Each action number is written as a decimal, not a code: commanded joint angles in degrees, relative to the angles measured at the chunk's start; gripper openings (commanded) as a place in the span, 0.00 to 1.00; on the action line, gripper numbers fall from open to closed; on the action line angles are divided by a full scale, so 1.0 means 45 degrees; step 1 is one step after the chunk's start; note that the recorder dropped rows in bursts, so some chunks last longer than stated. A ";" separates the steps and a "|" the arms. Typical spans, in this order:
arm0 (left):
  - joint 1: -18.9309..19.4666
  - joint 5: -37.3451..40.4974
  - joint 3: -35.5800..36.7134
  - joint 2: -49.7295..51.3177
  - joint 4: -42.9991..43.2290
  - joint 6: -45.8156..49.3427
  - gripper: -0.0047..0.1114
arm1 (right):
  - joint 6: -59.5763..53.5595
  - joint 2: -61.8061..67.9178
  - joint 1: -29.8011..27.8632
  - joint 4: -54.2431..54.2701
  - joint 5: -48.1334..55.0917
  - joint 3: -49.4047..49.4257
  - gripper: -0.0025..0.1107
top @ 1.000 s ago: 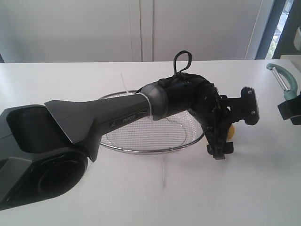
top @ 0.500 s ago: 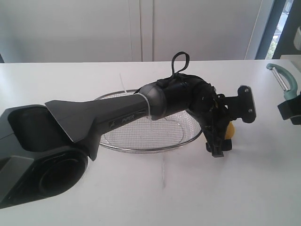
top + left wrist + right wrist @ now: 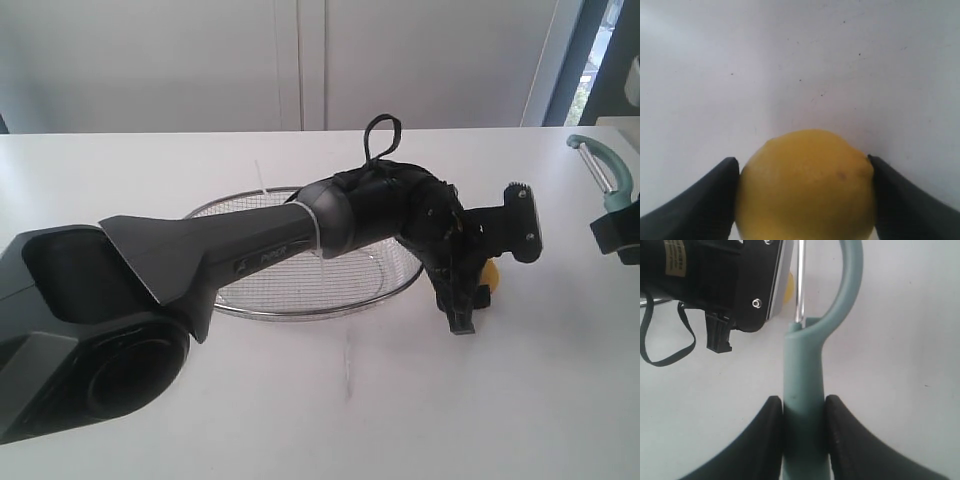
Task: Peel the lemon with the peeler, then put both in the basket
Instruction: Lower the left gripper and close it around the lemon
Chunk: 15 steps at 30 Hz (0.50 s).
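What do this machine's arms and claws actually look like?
The left arm is a smooth dark grey and black shell with small white lettering and a pale ring near the wrist, where a black cable loop sticks up. The left gripper and right gripper have matte black, wedge-shaped fingers.

Bright, diffuse light washes the white counter [image 3: 150,170]; shadows are faint. Up close, the lemon [image 3: 805,185] looks soft, slightly blurred.
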 commanded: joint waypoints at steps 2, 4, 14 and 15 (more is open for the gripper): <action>-0.0007 0.0405 0.0014 -0.0044 -0.0112 -0.0065 0.22 | 0.0030 -0.0106 -0.0083 0.0024 -0.0125 0.0102 0.02; -0.0039 0.0405 0.0014 -0.0214 -0.0112 -0.0065 0.10 | 0.0030 -0.0106 -0.0083 0.0024 -0.0125 0.0102 0.02; -0.0034 0.1642 -0.0007 -0.1222 -0.0112 -0.0188 0.04 | 0.0030 -0.0106 -0.0083 0.0024 -0.0125 0.0102 0.02; -0.0034 0.1727 -0.0007 -0.1312 -0.0112 -0.0299 0.04 | 0.0030 -0.0106 -0.0083 0.0024 -0.0125 0.0102 0.02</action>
